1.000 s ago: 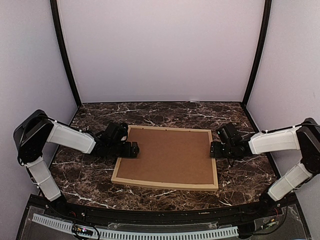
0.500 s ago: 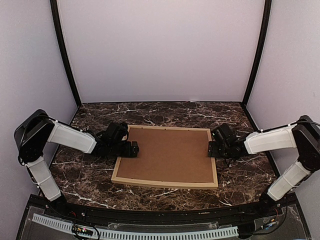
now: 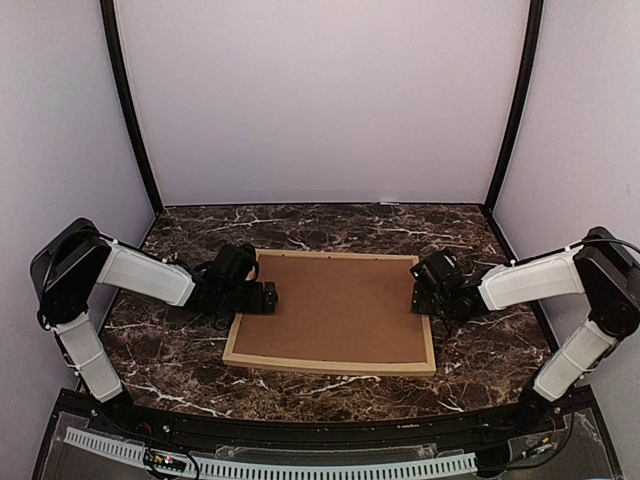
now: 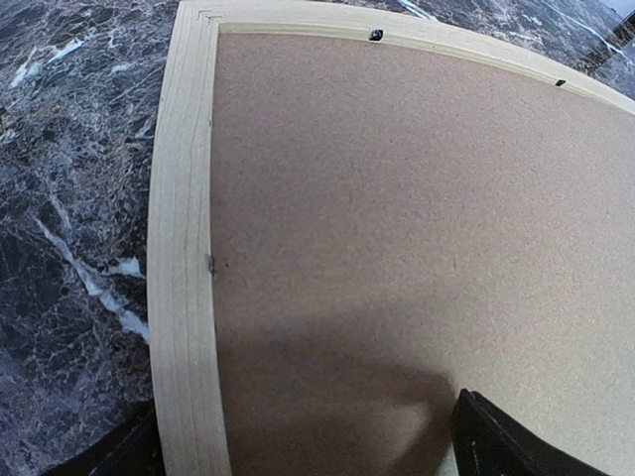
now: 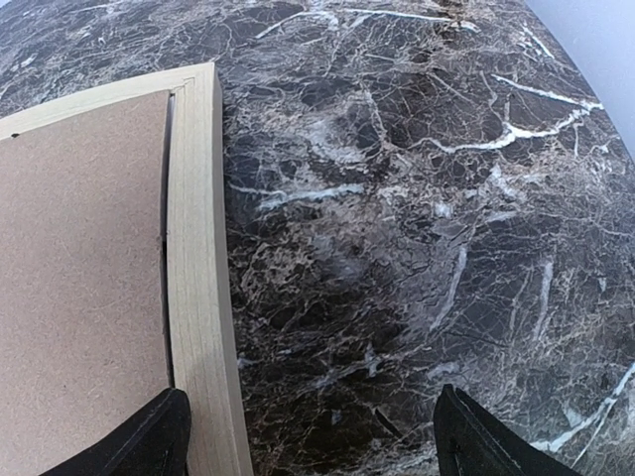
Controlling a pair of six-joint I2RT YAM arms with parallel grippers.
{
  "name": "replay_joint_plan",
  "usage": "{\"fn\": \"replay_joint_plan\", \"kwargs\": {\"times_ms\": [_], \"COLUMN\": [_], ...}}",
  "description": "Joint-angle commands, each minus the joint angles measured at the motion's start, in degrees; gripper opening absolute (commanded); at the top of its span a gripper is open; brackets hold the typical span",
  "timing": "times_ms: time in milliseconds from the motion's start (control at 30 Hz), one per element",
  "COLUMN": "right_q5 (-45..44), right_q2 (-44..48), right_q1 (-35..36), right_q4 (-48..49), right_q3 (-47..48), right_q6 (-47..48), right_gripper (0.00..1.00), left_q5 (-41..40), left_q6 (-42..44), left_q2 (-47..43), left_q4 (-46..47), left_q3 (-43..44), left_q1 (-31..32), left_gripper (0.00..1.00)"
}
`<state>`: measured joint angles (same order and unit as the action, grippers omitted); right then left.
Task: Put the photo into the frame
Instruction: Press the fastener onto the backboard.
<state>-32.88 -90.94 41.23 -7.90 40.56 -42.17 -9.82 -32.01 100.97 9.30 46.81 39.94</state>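
Frame point(image 3: 330, 368) holds brown backing board point(image 3: 335, 310) — left jaws and right jaws both apart.

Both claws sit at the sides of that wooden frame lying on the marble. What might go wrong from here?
1. The left gripper and right gripper, both open, each straddle a thin side rail of the frame, which lies flat on the table; a grip may slip or scrape the marble.
2. If one side grips first, the frame may skew or slide.
3. The backing board hides the inside; the photo is not visible, so its seating cannot be checked.
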Motion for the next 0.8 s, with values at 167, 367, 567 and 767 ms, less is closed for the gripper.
{"fn": "replay_joint_plan", "kwargs": {"times_ms": [167, 367, 567, 767], "right_q5": [40.54, 39.5, 38.37, 39.4], "right_q2": [-8.66, -6.17, 1.79, 6.14], "right_q1": [11.8, 11.4, 5.35, -1.16], "right_q4": [8.24, 4.55, 0.14, -3.44], "right_q3": [1.9, 2.25, 0.7, 1.81], "right_q6": [0.94, 2.03, 4.98, 8.69], "right_gripper": [0.89, 0.9, 0.92, 0.92], "left_q5": [30.27, 29.35, 25.03, 22.79], "left_q6": [-1.91, -1.87, -3.29, -3.88], "left_q2": [7.08, 6.93, 5.52, 5.13], "left_q4": [0.56, -0.73, -3.69, -6.39], "left_q3": [0.67, 0.96, 1.14, 2.41], "left_q1": [10.08, 10.12, 10.07, 10.09], "left_gripper": [0.97, 0.97, 0.97, 0.97]}}
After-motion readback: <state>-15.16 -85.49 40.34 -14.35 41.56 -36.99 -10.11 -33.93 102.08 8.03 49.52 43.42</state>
